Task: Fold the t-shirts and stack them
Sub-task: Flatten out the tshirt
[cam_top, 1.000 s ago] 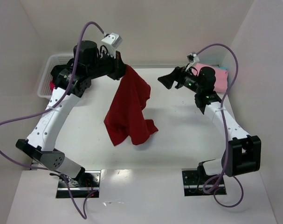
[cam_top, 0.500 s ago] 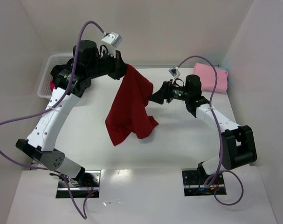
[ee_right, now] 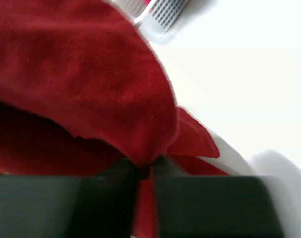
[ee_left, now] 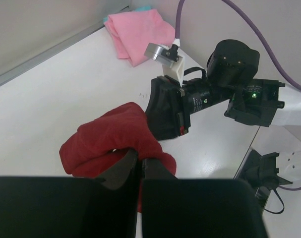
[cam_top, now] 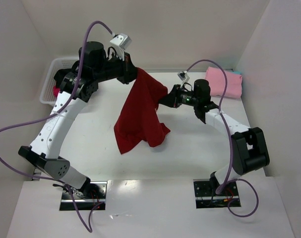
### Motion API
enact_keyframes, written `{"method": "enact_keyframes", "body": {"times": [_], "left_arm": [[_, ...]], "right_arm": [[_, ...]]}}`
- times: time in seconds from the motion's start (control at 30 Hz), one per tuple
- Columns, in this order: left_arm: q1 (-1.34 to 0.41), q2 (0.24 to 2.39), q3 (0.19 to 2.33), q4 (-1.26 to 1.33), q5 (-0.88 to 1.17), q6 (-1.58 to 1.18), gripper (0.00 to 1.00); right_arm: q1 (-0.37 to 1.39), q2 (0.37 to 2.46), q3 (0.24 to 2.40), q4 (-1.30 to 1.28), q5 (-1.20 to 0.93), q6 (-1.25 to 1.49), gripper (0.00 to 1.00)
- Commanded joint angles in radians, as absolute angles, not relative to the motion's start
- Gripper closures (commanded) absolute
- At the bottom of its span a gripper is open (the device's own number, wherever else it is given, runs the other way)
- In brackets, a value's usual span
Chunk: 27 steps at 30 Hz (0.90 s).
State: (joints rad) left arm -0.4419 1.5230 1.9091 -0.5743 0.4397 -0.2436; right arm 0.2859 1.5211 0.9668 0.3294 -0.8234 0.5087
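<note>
Right jaws closed on red shirt point(cam_top: 138, 114), left gripping

In the top view, the fingers of the left gripper point(cam_top: 132, 75) are covered by the bunched top of the dark red t-shirt point(cam_top: 140, 116), and those of the right gripper point(cam_top: 164, 101) are lost in its right fold. The basket point(cam_top: 47, 85) is mostly blocked by the left arm; contents not tellable. The teal sliver point(cam_top: 238, 73) behind the pink t-shirt point(cam_top: 224, 83) is too small to identify. The right wrist view is blurred, with the basket cut off at its top edge.
</note>
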Motion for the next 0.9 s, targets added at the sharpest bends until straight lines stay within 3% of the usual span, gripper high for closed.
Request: {"method": "enact_keyframes", "body": {"times": [0.0,0.47,0.57,0.6,0.73,0.87], "left_arm": [[-0.439,1.508,1.902,-0.492,0.454,-0.270,1.00],[-0.430,1.508,1.625,-0.448,0.158,-0.245,0.93],[-0.430,1.508,1.562,-0.408,0.135,-0.245,0.28],[-0.430,1.508,1.548,-0.387,0.135,-0.245,0.20],[-0.410,1.551,1.505,-0.342,0.124,-0.233,0.00],[-0.390,1.682,1.496,-0.313,0.234,-0.233,0.00]], "right_arm": [[0.295,1.456,1.019,0.374,-0.674,0.495,1.00],[0.273,1.209,1.362,-0.208,-0.370,0.256,1.00],[0.273,1.160,1.362,-0.316,-0.325,0.247,1.00],[0.273,1.145,1.362,-0.339,-0.313,0.247,1.00],[0.273,1.082,1.325,-0.461,-0.253,0.227,1.00],[0.273,1.017,1.316,-0.549,-0.143,0.218,1.00]]}}
